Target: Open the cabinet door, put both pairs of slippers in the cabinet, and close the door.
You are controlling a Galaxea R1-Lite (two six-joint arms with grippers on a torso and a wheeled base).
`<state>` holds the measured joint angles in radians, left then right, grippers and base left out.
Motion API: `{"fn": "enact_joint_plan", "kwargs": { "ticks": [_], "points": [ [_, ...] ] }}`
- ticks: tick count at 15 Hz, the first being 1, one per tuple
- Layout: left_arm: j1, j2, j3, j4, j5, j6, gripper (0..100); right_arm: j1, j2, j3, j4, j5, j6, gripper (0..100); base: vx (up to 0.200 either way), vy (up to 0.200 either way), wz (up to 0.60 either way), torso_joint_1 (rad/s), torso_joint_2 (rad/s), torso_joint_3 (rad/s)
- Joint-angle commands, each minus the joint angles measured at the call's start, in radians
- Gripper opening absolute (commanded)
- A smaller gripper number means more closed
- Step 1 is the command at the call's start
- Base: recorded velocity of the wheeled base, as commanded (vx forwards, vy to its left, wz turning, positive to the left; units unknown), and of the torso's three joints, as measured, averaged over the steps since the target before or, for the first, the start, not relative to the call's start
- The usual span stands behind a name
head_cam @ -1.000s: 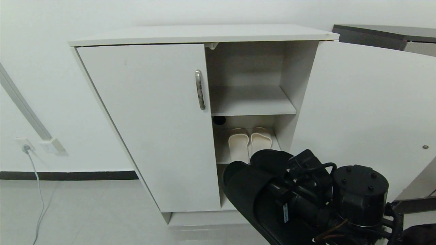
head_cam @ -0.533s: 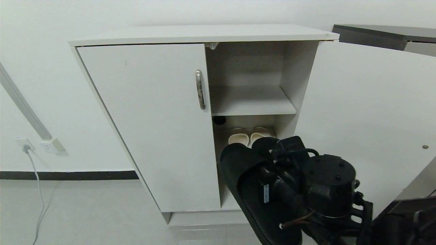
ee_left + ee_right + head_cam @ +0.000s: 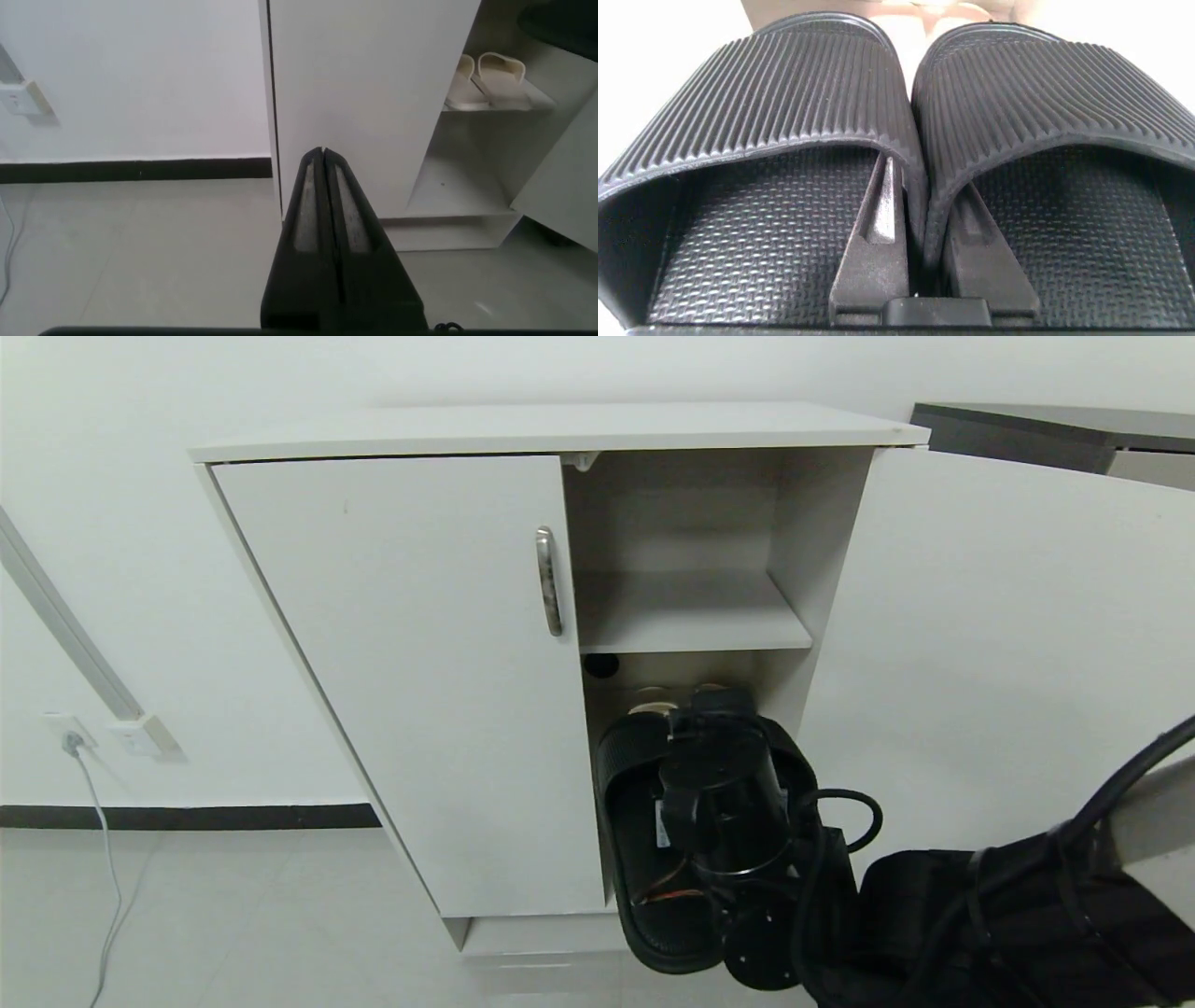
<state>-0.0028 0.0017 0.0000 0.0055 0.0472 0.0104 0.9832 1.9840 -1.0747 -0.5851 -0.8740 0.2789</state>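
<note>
White cabinet (image 3: pixel 401 663) standing open. Right gripper (image 3: pixel 924 201) jaws are clamping black slippers (image 3: pixel 630 784) by inner walls at its front edge; best sliding in level, clearing cream slippers (image 3: pixel 488 75). Left gripper (image 3: pixel 322 173) jaws pressed together, empty.

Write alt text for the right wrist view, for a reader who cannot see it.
The right claw pinches a pair of black slippers together by their touching inner edges. Their ribbed straps sit side by side above textured footbeds.

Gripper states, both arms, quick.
Left gripper: shut, empty.
Right gripper: shut on the pair of black ribbed rubber slippers.
</note>
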Motion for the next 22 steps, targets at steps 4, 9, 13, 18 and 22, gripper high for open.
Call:
{"fn": "enact_joint_plan", "kwargs": {
  "ticks": [4,9,13,18,22],
  "points": [
    [0.000,0.000,0.000,0.001,0.000,-0.003,0,-0.066,-0.034,-0.143,0.054,-0.003,-0.067,0,0.000,0.000,0.00,0.000,0.00,0.000],
    [0.000,0.000,0.000,0.001,0.000,-0.003,0,-0.106,-0.028,-0.183,0.051,0.023,-0.142,0,0.000,0.000,0.00,0.000,0.00,0.000],
    [0.000,0.000,0.000,-0.001,0.002,-0.006,0,-0.112,-0.024,-0.195,0.053,0.035,-0.144,0,0.000,0.000,0.00,0.000,0.00,0.000],
    [0.000,0.000,0.000,0.001,0.000,-0.009,0,-0.112,-0.025,-0.229,0.053,0.036,-0.165,0,0.200,0.000,0.00,0.003,0.00,0.003],
    [0.000,0.000,0.000,-0.001,0.000,-0.009,0,-0.112,-0.022,-0.238,0.053,0.036,-0.181,0,0.200,0.000,0.00,0.002,0.00,0.000]
  ]
}}
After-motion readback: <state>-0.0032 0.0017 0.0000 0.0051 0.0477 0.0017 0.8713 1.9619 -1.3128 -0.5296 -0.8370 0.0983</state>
